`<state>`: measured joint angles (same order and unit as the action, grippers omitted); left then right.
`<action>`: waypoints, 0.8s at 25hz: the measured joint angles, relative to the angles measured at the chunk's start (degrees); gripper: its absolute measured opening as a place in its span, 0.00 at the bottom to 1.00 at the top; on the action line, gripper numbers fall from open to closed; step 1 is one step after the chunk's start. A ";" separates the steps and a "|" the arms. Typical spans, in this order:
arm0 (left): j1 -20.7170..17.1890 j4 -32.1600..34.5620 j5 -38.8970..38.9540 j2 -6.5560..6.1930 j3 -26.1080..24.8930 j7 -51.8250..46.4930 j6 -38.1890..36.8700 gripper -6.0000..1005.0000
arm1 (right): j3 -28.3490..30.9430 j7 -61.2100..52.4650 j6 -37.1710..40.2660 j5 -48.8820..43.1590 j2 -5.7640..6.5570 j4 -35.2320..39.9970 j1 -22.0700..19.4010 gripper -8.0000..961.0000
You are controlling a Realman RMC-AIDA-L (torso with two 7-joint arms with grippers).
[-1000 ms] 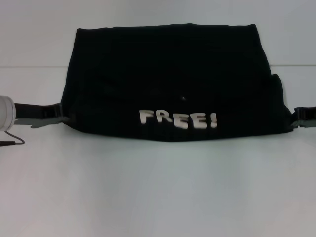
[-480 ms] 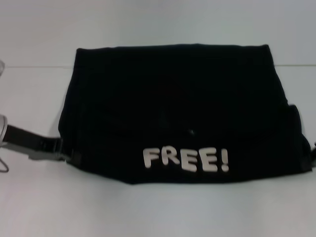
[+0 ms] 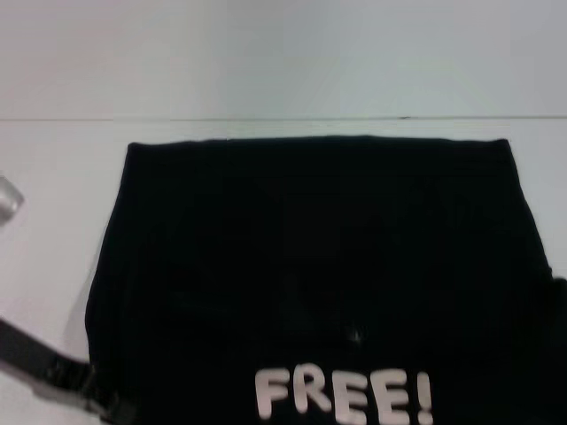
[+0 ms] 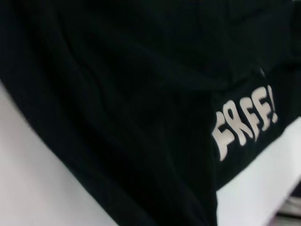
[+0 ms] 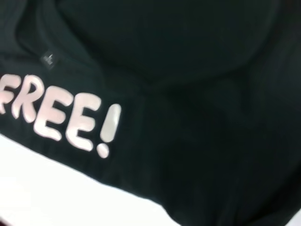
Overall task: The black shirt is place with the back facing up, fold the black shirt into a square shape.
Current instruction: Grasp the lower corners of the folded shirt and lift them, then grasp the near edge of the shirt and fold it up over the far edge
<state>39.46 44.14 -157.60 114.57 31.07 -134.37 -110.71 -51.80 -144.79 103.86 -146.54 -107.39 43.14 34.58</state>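
Filling most of the head view, the black shirt (image 3: 319, 274) lies spread on the white table (image 3: 53, 168), its far edge running straight across the upper middle of the frame, just below the line where the table meets the pale wall (image 3: 283, 53). The cloth widens toward the bottom of the frame and runs out past the lower and right borders. The cream "FREE!" print (image 3: 344, 397) sits at the lower centre of the head view, reading upright, with a small pale speck just above it on the fabric.

At the lower left corner of the head view, the left gripper (image 3: 113, 409) meets the left border of the shirt; its dark arm segment slants in from the left edge of the frame. Its jaws are shut, but whether they are pinching cloth cannot be told, since the tips merge with the black fabric. The right gripper does not show in any view.

The left wrist view is almost wholly dark, softly creased cloth, with the print at the right middle of the frame and white table at the lower left and lower right. The right wrist view shows the print at the left middle, with table below it along the bottom left.
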 joint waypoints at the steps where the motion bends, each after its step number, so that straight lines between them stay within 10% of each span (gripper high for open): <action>1: -0.51 0.12 -0.04 0.36 0.63 0.28 -1.31 0.01 | 0.16 0.41 0.94 0.00 -0.11 0.00 -0.42 0.04; 8: -2.53 2.67 0.17 1.43 1.38 1.36 -6.50 0.01 | 9.27 4.90 5.07 0.23 0.71 0.00 -2.47 0.04; 20: 0.09 2.99 7.83 -2.29 -12.10 3.63 -6.62 0.01 | 25.03 11.81 9.64 4.52 2.63 0.00 -0.52 0.04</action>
<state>39.55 47.13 -149.77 112.28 18.98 -130.73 -117.33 -26.77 -132.98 113.50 -142.02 -104.76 43.14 34.06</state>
